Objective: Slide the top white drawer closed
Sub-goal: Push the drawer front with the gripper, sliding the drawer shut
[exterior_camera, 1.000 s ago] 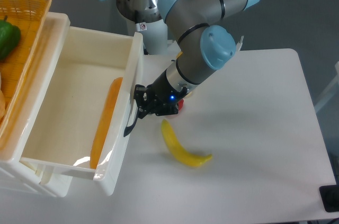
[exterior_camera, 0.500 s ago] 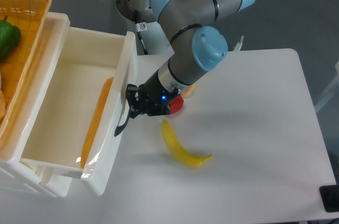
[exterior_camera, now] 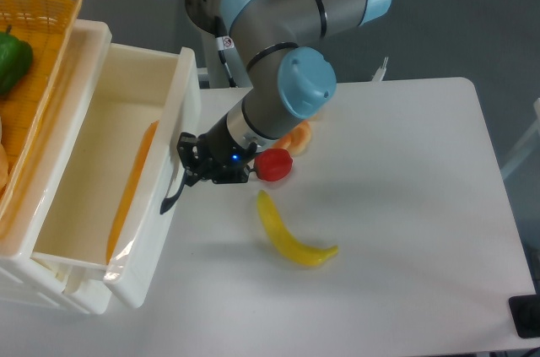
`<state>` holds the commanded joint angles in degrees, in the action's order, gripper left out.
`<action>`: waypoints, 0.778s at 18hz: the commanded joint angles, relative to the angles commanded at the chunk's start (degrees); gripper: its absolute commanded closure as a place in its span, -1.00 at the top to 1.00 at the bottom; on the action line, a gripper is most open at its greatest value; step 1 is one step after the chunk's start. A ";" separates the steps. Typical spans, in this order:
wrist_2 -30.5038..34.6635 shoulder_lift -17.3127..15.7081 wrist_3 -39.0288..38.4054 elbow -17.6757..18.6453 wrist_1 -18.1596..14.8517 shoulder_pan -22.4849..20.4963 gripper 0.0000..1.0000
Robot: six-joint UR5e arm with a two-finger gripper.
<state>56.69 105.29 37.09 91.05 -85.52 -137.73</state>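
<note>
The top white drawer [exterior_camera: 93,171] is a deep glossy tub, partly pulled out of the white cabinet [exterior_camera: 51,285] on the left. Its curved black handle [exterior_camera: 172,194] sits on the front wall. My gripper [exterior_camera: 191,167] presses against that front wall right by the handle; the fingers are dark and close together, and I cannot tell if they hold the handle. The drawer looks empty apart from an orange reflection inside.
An orange woven basket [exterior_camera: 38,19] with a green pepper [exterior_camera: 13,57] stands on the cabinet top. On the table lie a yellow banana [exterior_camera: 291,237], a red fruit [exterior_camera: 273,164] and an orange piece [exterior_camera: 297,135] behind it, all close to the gripper's right.
The gripper has moved left and the drawer front has slid left with it, so the drawer sticks out less. The red fruit is now uncovered.
</note>
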 joint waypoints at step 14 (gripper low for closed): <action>-0.53 0.17 -0.18 -0.18 0.44 4.92 -1.00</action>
<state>56.16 105.47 36.91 90.88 -85.08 -132.81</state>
